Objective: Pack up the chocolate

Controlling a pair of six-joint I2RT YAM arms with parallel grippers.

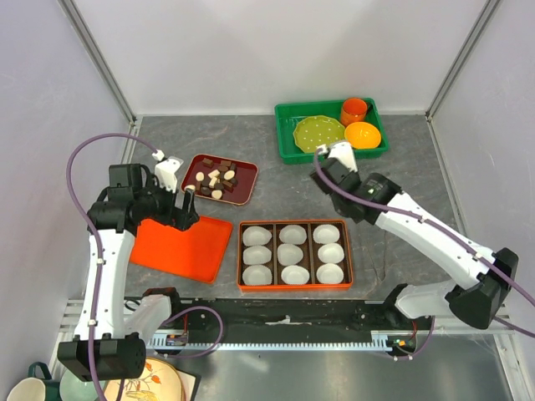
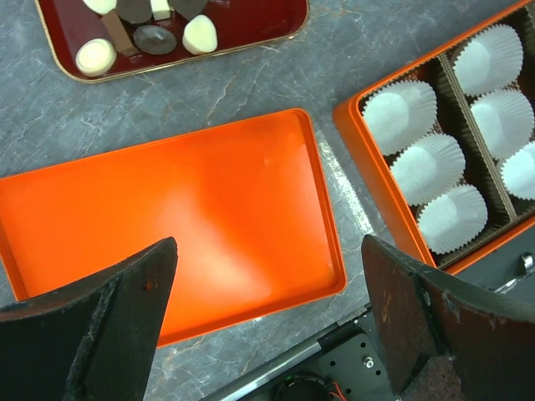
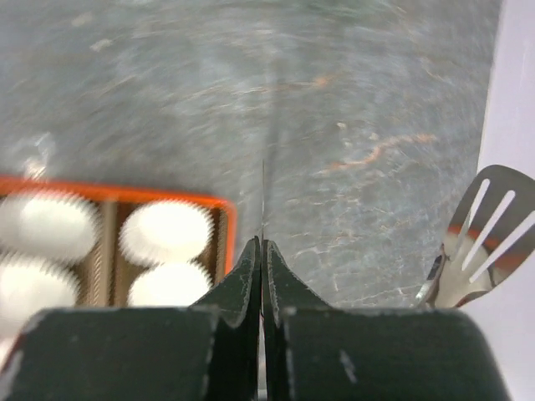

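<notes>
The chocolate (image 1: 215, 177) lies in a tray (image 1: 247, 177) beyond and left of the box (image 1: 295, 286). Left of the box, the left gripper (image 2: 267, 242) hovers spread over a lid (image 2: 167, 192); the right gripper (image 3: 262, 251), pressed together, empty, hangs beyond it.

The left arm (image 1: 102, 251) stands folded above its base, elbow high and wrist tipped downward; the left pincer (image 2: 267, 249) is spread wide. The right arm (image 1: 422, 224) stretches forward and to the left; the right pincer (image 3: 262, 255) is pressed closed.
</notes>
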